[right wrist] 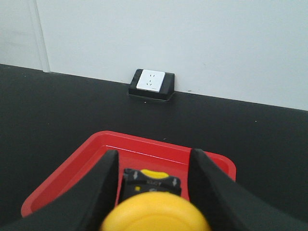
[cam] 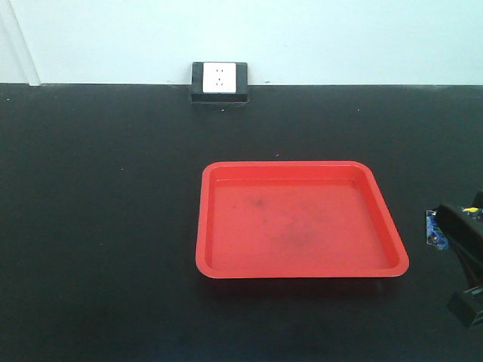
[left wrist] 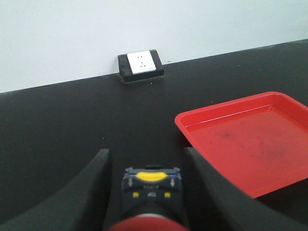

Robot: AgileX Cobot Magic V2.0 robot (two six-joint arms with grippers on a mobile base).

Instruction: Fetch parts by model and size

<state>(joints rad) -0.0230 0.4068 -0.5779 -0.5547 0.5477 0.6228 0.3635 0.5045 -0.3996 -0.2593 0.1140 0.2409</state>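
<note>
**Item 1: red-capped switch**. Mushroom-head push-button on a black body with a yellow marking. It sits cap toward the camera between the fingers of the left gripper, which are clenched on its body. It is carried clear of the black table, probably so it can be lowered without dragging. The arm does not show in the front view.

**Item 2: yellow-capped switch**. Same pattern and the same hold, grasped by the right gripper with its jaws closed on the black body. In the front view its blue base shows at the far 3 o'clock edge, just outside the tray. Gripping the body leaves the cap free, which suits a release base-first.

**Item 3: red tray**. Shallow, with nothing in it, at the centre of the table. It lies at 2 o'clock from the left gripper and at 10 o'clock from the right. It is judged to be the drop point for both parts, and neither is delivered yet.

**Item 4: socket box**. White face in a black housing, at 12 o'clock against the wall, well apart from the tray and no obstacle.

**Next step (judgement).** Bring each switch over the tray floor and open low, so the round caps do not roll.
</note>
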